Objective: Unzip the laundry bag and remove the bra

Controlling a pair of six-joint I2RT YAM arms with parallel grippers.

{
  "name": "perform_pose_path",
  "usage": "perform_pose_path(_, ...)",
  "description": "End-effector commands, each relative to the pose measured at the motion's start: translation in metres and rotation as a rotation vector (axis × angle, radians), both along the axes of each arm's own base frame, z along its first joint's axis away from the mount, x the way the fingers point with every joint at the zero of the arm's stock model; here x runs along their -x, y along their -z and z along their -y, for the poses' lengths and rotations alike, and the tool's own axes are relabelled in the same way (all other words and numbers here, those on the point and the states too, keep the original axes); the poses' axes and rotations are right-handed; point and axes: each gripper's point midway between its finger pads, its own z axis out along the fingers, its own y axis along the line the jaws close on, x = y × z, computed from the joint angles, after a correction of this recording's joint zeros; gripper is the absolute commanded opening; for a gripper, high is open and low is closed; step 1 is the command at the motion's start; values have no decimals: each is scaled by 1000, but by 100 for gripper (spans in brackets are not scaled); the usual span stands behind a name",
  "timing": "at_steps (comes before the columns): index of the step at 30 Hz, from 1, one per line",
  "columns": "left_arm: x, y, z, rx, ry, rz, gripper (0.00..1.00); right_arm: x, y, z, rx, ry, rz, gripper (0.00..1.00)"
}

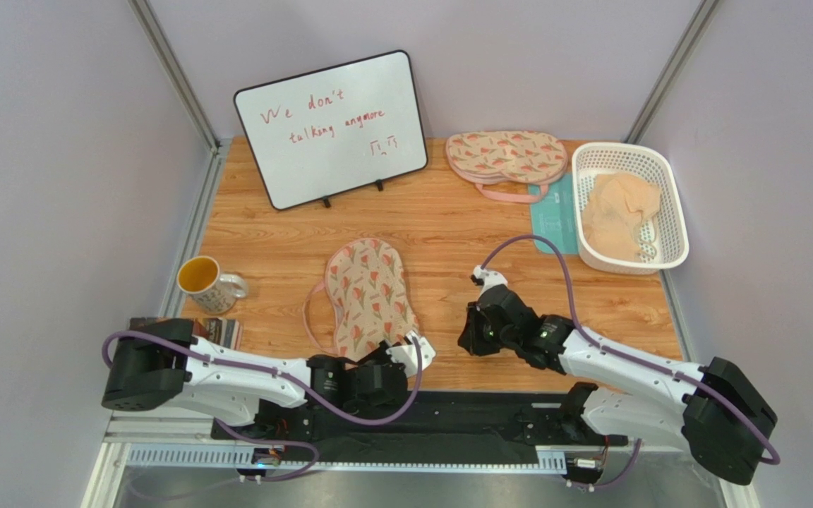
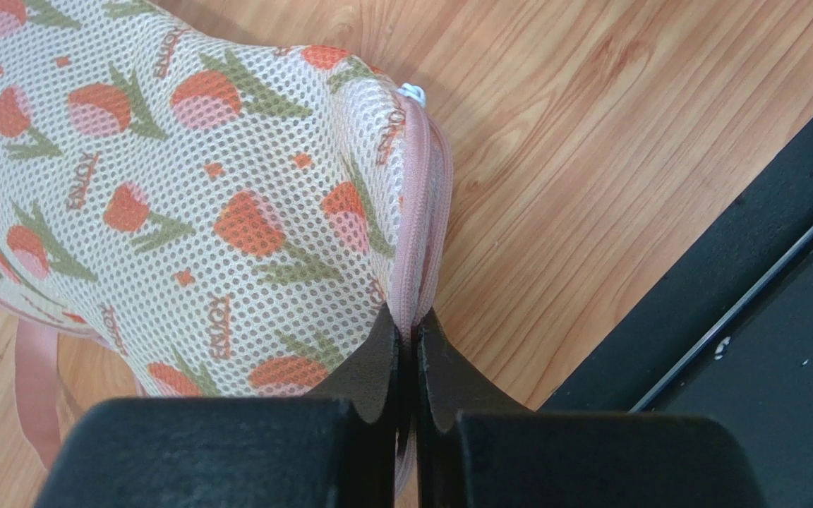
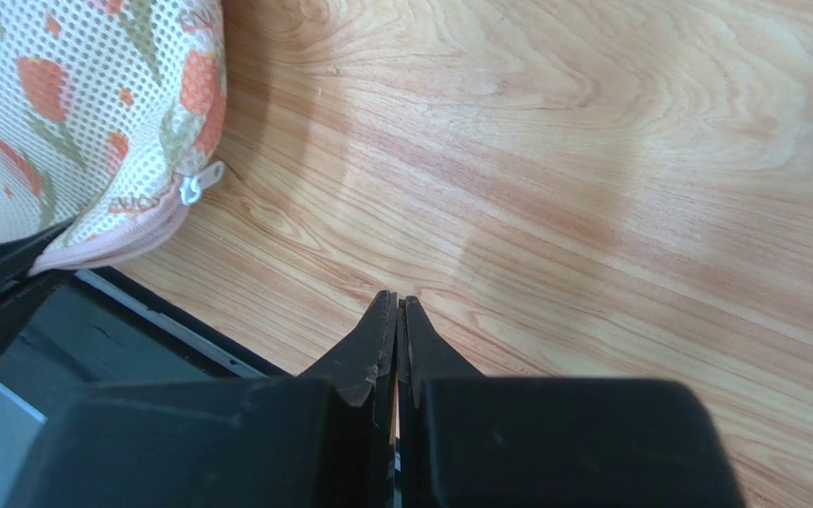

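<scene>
Pinching laundry bag w/ left gripper, right gripper closed

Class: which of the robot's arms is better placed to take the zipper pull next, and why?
Right. The left gripper is shut on the pink edge of the laundry bag, anchoring it. The right gripper is shut on nothing, free, with the zipper pull close in its view; it must open first.

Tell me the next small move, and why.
Probably open the right gripper and bring it toward the zipper pull. The left gripper pinches the pink edge of the bag, the zip looks closed, and the right gripper is shut and empty over the table.
</scene>
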Motion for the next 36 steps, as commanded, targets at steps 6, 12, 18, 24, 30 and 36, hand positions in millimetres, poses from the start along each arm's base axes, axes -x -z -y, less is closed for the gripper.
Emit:
perform_pose_path(6, 2, -1, 3, -10, -2, 0, 0, -7, -8, -2, 3, -6, 32, 0)
perform_pose_path(12, 9, -17, 65, 44, 53, -50, 0, -5, -11, 4, 1, 21, 31, 0)
perform_pose_path(18, 5, -13, 105, -21, 57, -42, 37, -2, -22, 25, 43, 69, 55, 9)
perform_pose_path(24, 4, -32, 102, 57, 53, -38, 100, -1, -38, 46, 80, 103, 106, 40)
perform_pose_path(30, 0, -40, 64, 89, -1, -68, 100, -2, -54, 40, 49, 69, 134, 49)
perform_pose_path(36, -5, -81, 21, 256, -46, -100, 100, -3, -73, 17, 58, -9, 175, 50)
